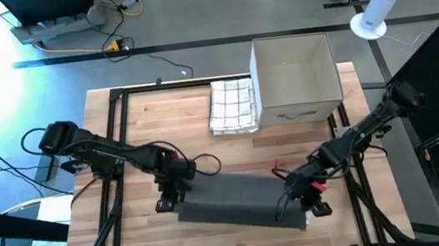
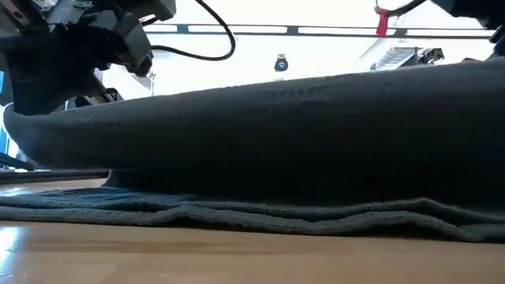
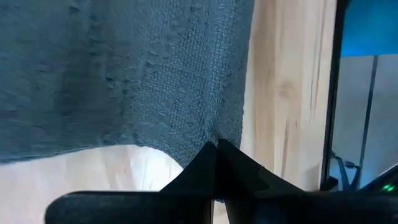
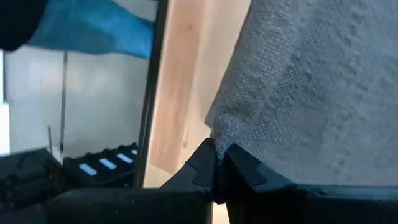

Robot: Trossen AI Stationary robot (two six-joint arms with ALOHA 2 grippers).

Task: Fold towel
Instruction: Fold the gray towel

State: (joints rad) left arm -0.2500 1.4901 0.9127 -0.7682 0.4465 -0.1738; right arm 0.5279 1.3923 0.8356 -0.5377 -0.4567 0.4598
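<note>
Your dark grey towel lies in the lower middle of the high view, stretched as a long band across the near part of the wooden worktop, slanting slightly down toward the right of the frame. In the low view it fills most of the picture: an upper layer is raised in a shallow arch over a lower layer that lies flat on the wood. Your left tool sits at the towel's left end, and the left wrist view shows its fingers pinched together on a corner of the cloth. Your right tool is at the towel's right end, in the lower right of the high view; its fingers are likewise closed tight on a towel corner, near the worktop's edge. Farther back, in the upper middle of the high view, a folded white checked cloth lies just beside an open cardboard box.
</note>
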